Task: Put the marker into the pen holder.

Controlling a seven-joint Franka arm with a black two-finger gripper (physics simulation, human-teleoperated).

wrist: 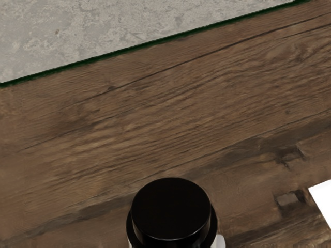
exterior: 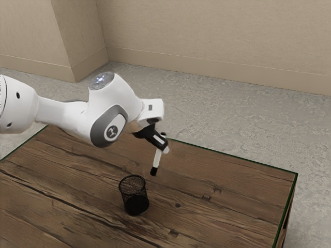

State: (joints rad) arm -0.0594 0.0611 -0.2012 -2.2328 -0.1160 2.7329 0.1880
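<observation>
Wood planks make up the tabletop, where the mesh pen holder stands upright. The tool grips the marker aloft, slightly tilted, off to the holder's side; best centre it over the rim, straighten, then lower gently before letting go.

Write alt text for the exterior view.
A black robot gripper holds a black-ended white marker, slightly tilted, over a wooden table, near a black mesh pen holder. The white arm enters from the exterior view's left.
</observation>
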